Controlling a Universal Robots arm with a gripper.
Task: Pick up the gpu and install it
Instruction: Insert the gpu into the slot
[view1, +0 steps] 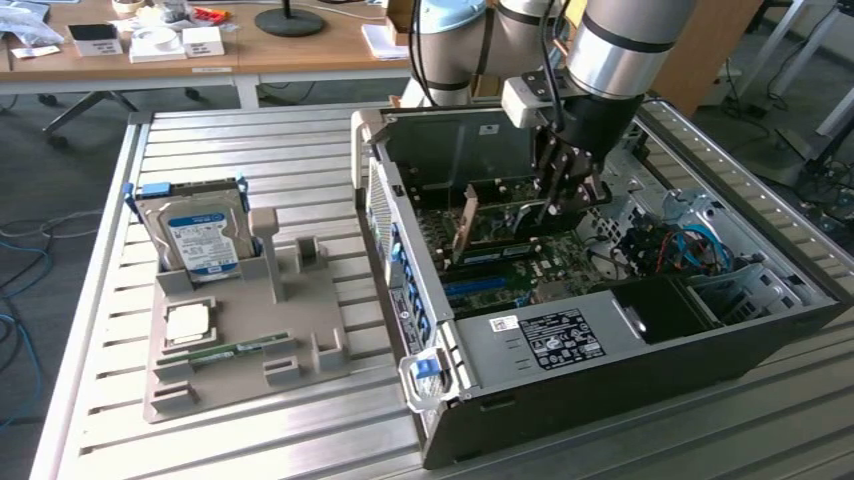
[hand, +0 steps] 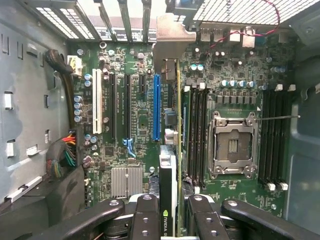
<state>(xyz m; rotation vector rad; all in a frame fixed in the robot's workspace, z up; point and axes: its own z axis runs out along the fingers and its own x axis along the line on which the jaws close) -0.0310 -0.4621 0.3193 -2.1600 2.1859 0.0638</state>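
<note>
Wrist view: gripper (hand: 172, 216) opening around the gpu (hand: 168, 170), which stands edge-on inside the open case (hand: 25, 100), just beside the blue slot (hand: 157, 107).

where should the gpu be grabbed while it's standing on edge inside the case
Pinch the gpu across its two flat faces at the upper long edge, coming down through the open side of the case. It stands on edge over the motherboard, bracket at one end, so that edge is the free one. The gripper is opening around it there.
</note>
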